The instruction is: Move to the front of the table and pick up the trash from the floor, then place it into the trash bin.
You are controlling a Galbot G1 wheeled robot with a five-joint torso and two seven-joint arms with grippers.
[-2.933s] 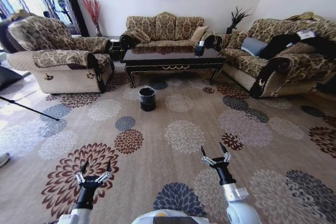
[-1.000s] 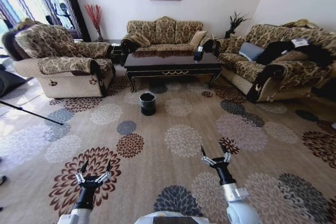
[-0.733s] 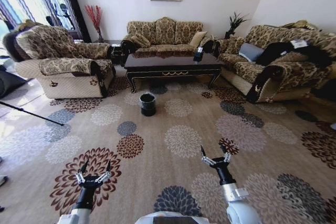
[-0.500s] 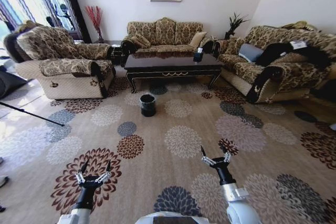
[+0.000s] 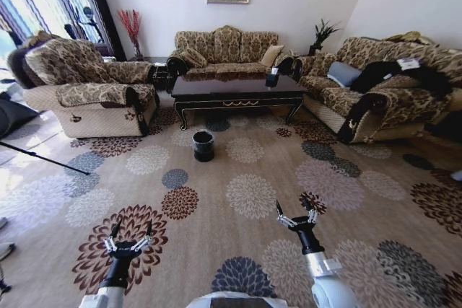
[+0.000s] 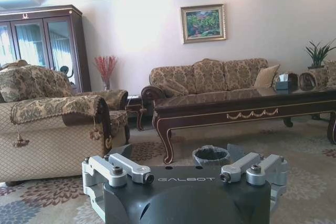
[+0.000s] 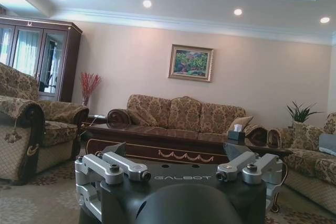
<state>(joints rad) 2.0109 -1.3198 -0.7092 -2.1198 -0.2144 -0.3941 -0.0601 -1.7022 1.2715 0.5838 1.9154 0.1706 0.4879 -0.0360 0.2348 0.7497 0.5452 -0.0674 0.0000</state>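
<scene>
From the head view I see the left jaws [image 5: 130,236] and right jaws [image 5: 296,211] both spread, holding nothing, raised over the floor [image 5: 253,250]. The trash bin [image 5: 203,145] stands well ahead of both jaws, nearer the left set's line, just before the table [image 5: 238,90]. The left wrist view adds the bin's bag-lined rim [image 6: 211,155] beside the table leg; the right wrist view gives the table's gilt front edge [image 7: 181,156]. Open carpet lies between jaws and bin; armchair [image 5: 86,91] and sofa [image 5: 375,99] border it. I cannot make out any trash.
</scene>
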